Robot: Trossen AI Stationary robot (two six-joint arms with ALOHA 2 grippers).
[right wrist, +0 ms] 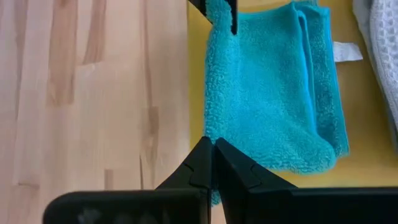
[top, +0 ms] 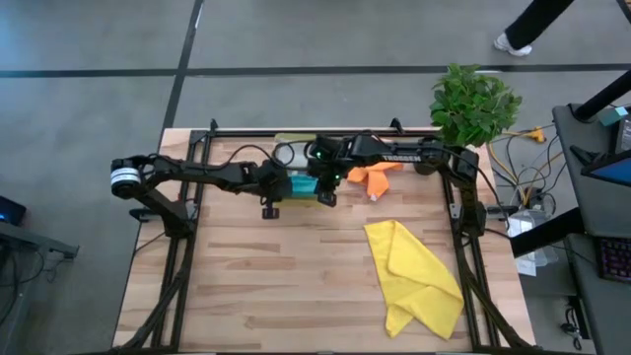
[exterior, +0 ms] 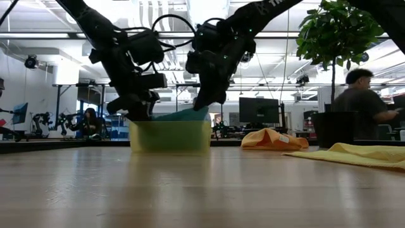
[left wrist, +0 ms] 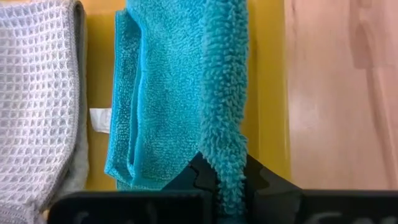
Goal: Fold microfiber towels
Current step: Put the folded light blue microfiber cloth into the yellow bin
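Observation:
A folded teal towel (left wrist: 161, 99) lies in the yellow tray (left wrist: 267, 74) at the table's far middle, beside a grey waffle towel (left wrist: 34, 93) in the same tray. My left gripper (left wrist: 225, 186) and my right gripper (right wrist: 212, 165) are both shut on one edge of the teal towel, one at each end. In the low view the teal towel (exterior: 183, 114) rises above the tray's rim (exterior: 169, 134) between the two grippers. An orange towel (top: 373, 176) and a yellow towel (top: 414, 276) lie crumpled on the table to the right. My left gripper pinches the teal towel's fluffy edge (left wrist: 225, 155) at one end, between its two fingers, slanting down from above. That edge stands a little raised and runs away from the fingers. The rest of the towel lies flat in the tray. My right gripper pinches the other end of the same edge, at the towel's corner (right wrist: 214, 138), between its two fingers, slanting down from above. The edge runs along the tray's wall to my left gripper's fingers (right wrist: 225, 15). The towel's body rests in the tray.
A potted plant (top: 473, 104) stands at the table's far right corner. Bare wooden table (top: 286, 286) stretches toward the near edge. Beyond the table, a person (exterior: 361, 104) sits in the room, and a person's foot (top: 513, 44) shows on the floor.

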